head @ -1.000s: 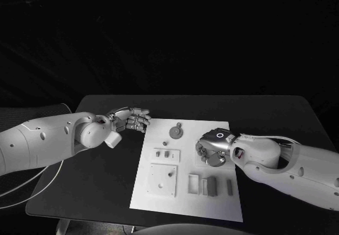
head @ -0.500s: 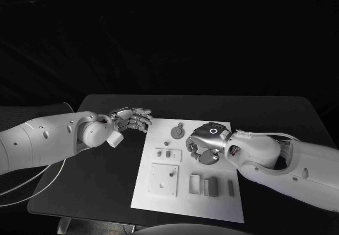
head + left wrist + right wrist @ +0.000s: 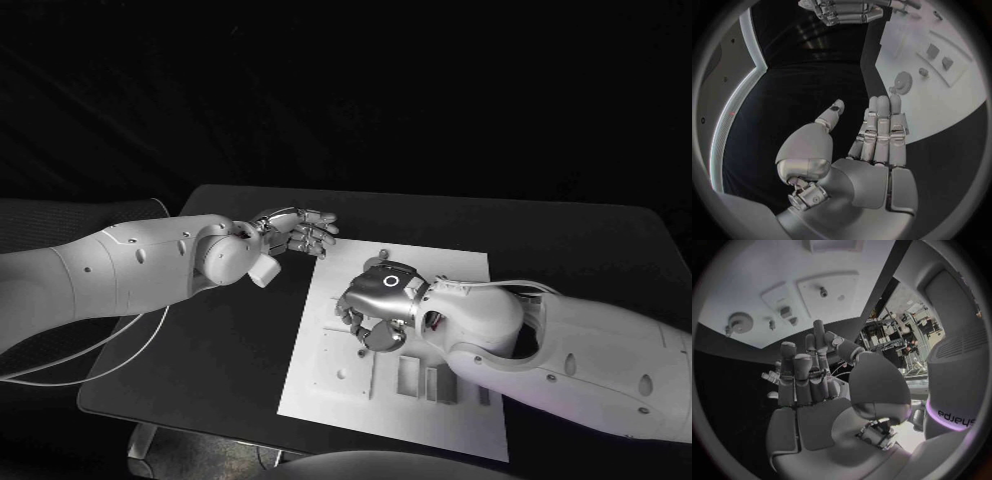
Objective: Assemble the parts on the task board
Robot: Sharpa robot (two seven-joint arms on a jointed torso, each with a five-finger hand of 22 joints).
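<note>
A white task board lies in the middle of a black table, seen from above. The right hand hangs well above the board's middle, palm down — in the head view it covers the small parts beneath it without touching them. From its own wrist camera, the right hand's fingers bend toward the thumb, with a small cylindrical part pinched between them, and the board's parts lie beyond the fingertips: a round disc, two small blocks on a raised tile, and a larger square plate with a peg.

The left hand sits above bare table just beside the board's far left corner, not touching it. Its fingers are extended side by side with the thumb apart — it holds nothing. Near the board's front edge lie several upright rectangular pieces, beside the right forearm.
</note>
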